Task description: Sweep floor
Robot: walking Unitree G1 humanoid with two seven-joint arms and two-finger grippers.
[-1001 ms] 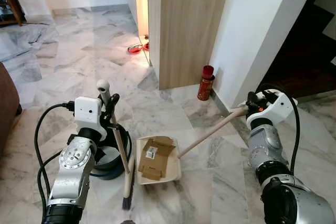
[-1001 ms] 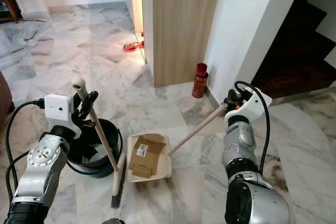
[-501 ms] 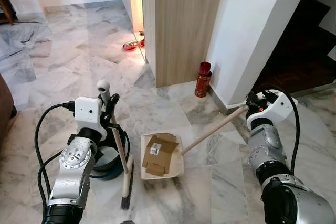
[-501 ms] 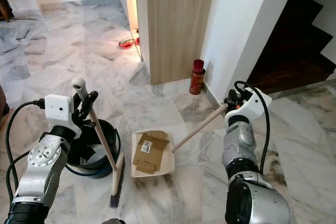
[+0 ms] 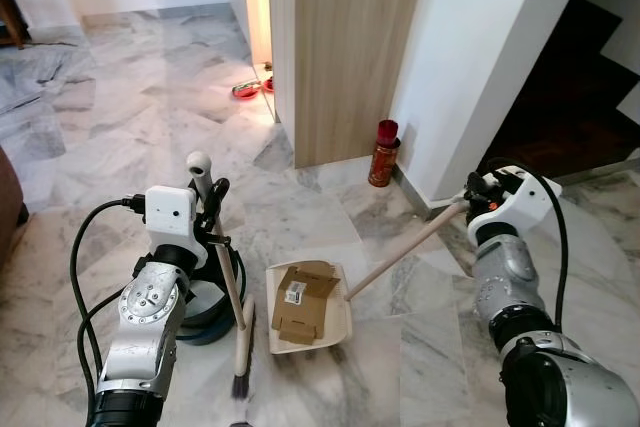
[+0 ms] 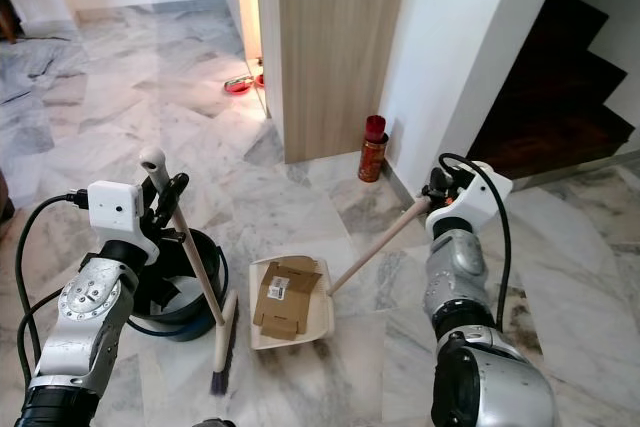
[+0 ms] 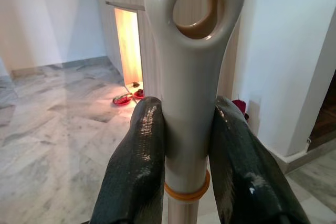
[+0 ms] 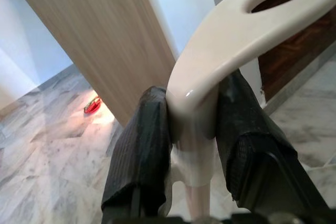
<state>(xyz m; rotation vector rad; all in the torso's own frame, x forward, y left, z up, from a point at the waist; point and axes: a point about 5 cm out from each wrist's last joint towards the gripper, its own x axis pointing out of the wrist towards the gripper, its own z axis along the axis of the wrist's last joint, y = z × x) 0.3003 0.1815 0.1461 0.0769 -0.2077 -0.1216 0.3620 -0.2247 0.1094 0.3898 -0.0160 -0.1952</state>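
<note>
Nothing I can see is legible: the white label (image 5: 292,291) on the flattened cardboard (image 5: 303,301) lying in my dustpan (image 5: 335,330) is too small to read.

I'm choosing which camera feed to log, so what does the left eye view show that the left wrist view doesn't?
The left eye view alone shows the cream dustpan holding flattened brown cardboard, the dark round bucket, and the right gripper on the dustpan's long handle. The left wrist view shows close up the black fingers pressed against the broom handle. Both share the cream broom handle, wooden cabinet and marble floor.
</note>
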